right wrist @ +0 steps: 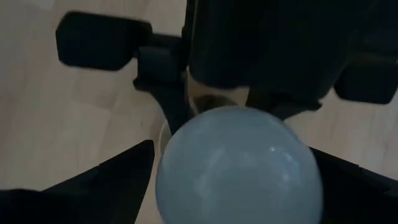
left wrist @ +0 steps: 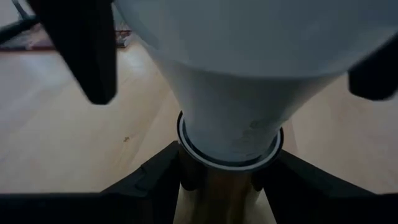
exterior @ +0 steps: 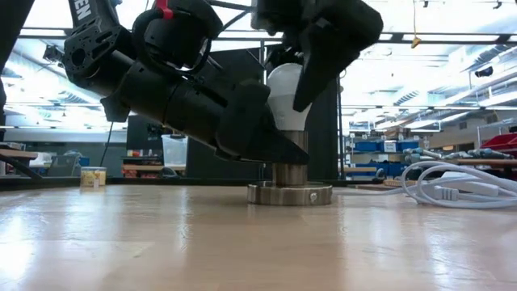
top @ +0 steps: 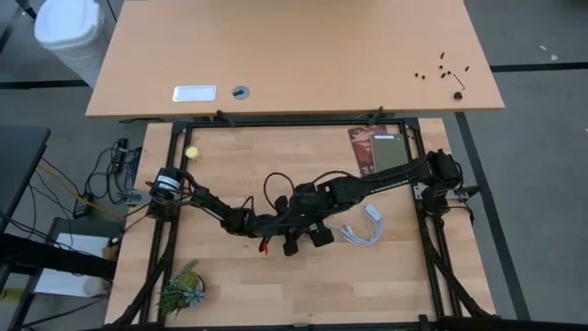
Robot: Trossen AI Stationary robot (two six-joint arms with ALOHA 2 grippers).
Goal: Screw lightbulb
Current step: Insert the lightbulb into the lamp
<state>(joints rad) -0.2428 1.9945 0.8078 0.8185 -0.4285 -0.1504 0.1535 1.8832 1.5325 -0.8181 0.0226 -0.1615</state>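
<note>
Lightbulb (exterior: pixel 284 95) stands upright in the metal socket (exterior: pixel 289 192) near the middle of the wooden table (top: pixel 276 285), its white dome on top and its narrower pale base going down into the socket's neck. In the left wrist view the bulb's tapering base (left wrist: pixel 230 124) ends in a ring just above the brass-coloured neck.

The left gripper (exterior: pixel 271 149) reaches in low from one side, and its dark fingers (left wrist: pixel 149 180) clasp the socket's neck just under the bulb, one on each side; they grasp the socket, not the bulb. The socket's flat round foot rests on the table.

The right gripper (exterior: pixel 311 61) comes down from above over the dome. In the right wrist view its two dark fingers (right wrist: pixel 118 168) stand spread on either side of the dome (right wrist: pixel 239 165); they seem to stand just clear of the glass, though the angle makes that hard to confirm, so this claw reads as released.

In the high view both arms meet at the table's centre, hiding the bulb. A coiled white cable (top: pixel 366 228) lies just beside them, toward the right arm's side. Further out, a small yellow ball (top: pixel 192 153) sits near the left arm's base, a small green plant (top: pixel 182 287) near the front left corner, and a booklet (top: pixel 378 147) near the right arm's base.
</note>
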